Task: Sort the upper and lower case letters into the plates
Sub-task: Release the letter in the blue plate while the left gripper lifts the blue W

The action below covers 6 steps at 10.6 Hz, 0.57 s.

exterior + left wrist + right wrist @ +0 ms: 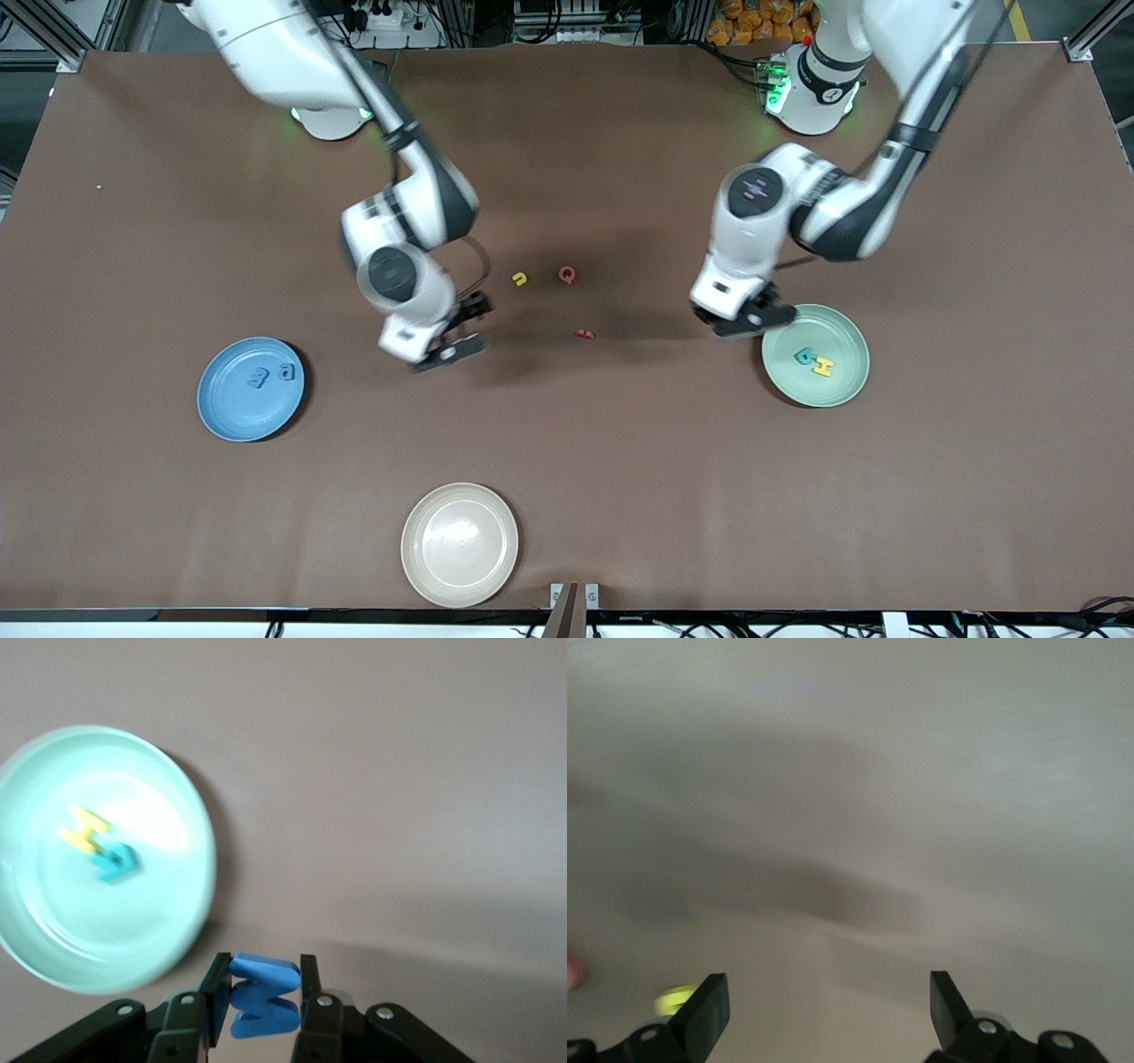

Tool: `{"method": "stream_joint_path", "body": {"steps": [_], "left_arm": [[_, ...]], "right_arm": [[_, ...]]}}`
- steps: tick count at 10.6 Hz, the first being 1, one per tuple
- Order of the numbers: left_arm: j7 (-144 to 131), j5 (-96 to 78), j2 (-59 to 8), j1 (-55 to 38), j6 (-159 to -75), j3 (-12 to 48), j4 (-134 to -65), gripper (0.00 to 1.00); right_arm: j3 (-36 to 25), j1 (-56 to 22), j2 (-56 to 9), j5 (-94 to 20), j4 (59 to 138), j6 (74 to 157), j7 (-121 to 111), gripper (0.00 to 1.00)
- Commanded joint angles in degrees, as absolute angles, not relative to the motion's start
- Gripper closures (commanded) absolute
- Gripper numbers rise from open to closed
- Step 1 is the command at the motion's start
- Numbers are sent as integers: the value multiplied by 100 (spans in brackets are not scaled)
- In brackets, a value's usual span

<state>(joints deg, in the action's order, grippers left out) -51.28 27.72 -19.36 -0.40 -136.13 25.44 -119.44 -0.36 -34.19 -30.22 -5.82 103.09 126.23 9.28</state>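
Can't read the two tiny blue letters (271, 375) on the plain blue round plate (221, 403). The small red piece (584, 334) mid-table is too tiny to tell which letter. Right wrist view is smeared, with a yellow blob (673, 997) half hidden by a finger.

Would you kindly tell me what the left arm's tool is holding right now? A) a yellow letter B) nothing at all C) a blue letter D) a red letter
C: in the left wrist view the left tool is shut on a blue letter, clamped between its fingers just beside the rim of the mint green plate.
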Motion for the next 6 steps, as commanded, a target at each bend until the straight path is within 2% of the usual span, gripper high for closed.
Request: {"method": "stream_joint_path", "body": {"steps": [1,4,6], "left_arm": [[-4117,2646,-1941,708,-13562,2610,-12041,100],[-3246,2637,-2100,1168,-13562,2541,-11962,100],[-3076,2550,-2232,1178,-13579,2356,-11892,100]], "right_arm": [[-105,-4075,-3066,-642,9980,12639,1674,0],[-105,-4490,-3935,-309,8793,12656,1156,0],[-105,-4535,-4174,-237,8377,12674,-64,0]]}}
